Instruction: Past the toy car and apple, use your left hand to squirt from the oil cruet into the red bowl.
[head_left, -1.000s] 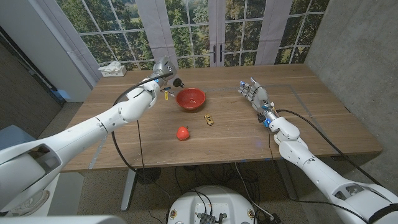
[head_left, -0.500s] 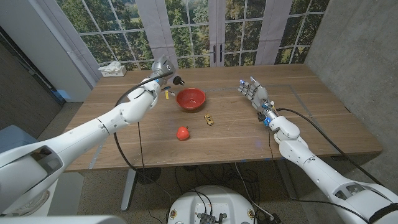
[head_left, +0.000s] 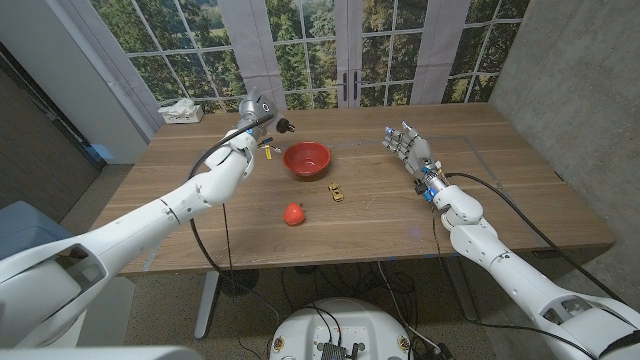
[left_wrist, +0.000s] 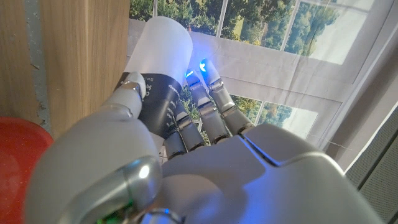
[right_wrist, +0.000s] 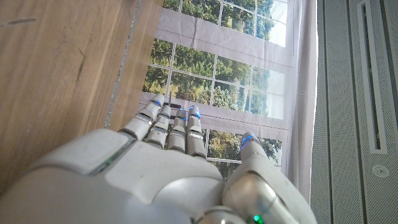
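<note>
Head view: we have the left hand (head_left: 252, 112) wrapped around the oil cruet with white body and dark spout (head_left: 277, 124), held tipped toward the round red bowl (head_left: 306, 158) at upper centre, its spout just left of the rim, but moving away, probably to be put down. The small yellow toy car (head_left: 337, 191) and red apple (head_left: 293, 214) sit lower in frame, nearer us, so the reach passes them. Right hand (head_left: 405, 146), centre right, is spread and holds nothing, parked out of the way.

Glossy white arms (head_left: 150, 215), black cables, seemingly grey-knuckled hands.
</note>
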